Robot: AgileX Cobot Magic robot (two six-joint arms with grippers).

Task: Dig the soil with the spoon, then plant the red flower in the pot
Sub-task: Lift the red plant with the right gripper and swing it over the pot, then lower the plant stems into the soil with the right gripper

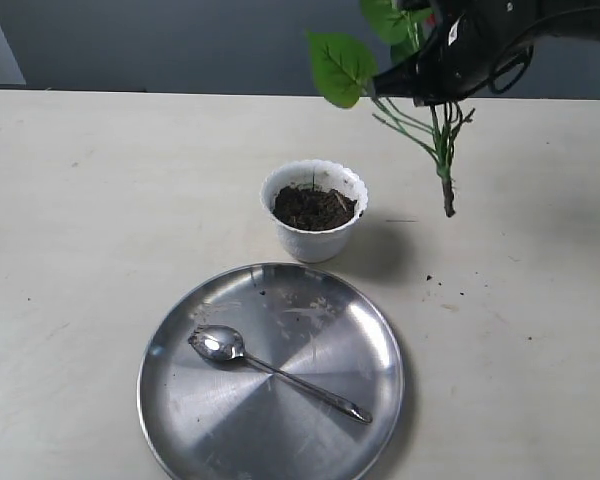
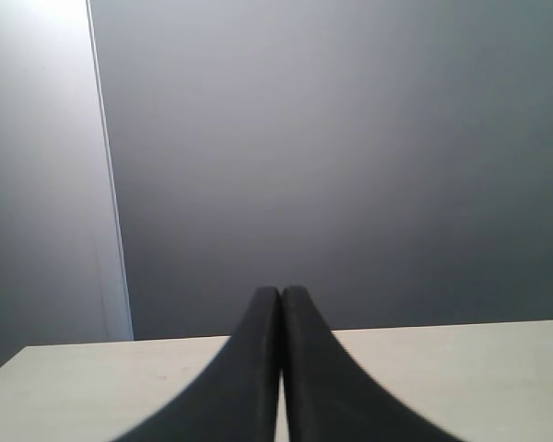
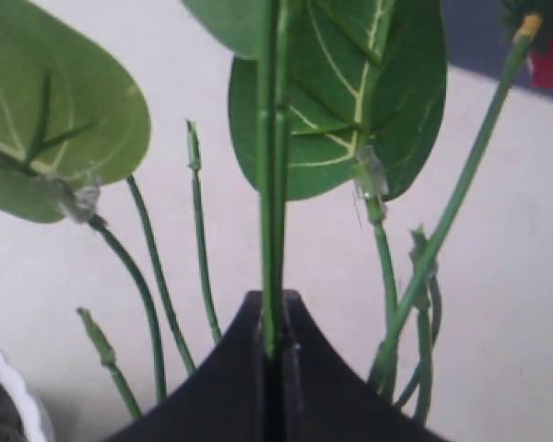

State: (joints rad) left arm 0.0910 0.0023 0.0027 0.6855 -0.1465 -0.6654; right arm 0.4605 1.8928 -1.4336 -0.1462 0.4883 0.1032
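Two pincers, both pressed together. Pinches one thin green stem of the flower (image 1: 442,150) in the right pincer (image 3: 272,302), high above the counter (image 1: 100,200), behind and to the right of the pot (image 1: 315,240) and well apart from it. Lets the brown base dangle downward, clear of the counter, presumably so as to enter the pot base first. Grips nothing in the left pincer (image 2: 281,295), set high over bare counter, likely just out of the way; absent from the exterior view.

Further out: soil (image 1: 313,208) inside the pot, dark and clumpy, reaching almost to the scalloped rim. Spoon (image 1: 280,375) flat on the plate (image 1: 310,320), bowl up, nearer the camera than the pot. Probably means digging done and planting in hand.

Hard to make out: any hole in the soil. Crops the red blooms at the top edge of the exterior view; shows only a scrap of red in a corner of the right wrist view. Shows the pot there as a mere white sliver. Hides most of the right arm off frame.
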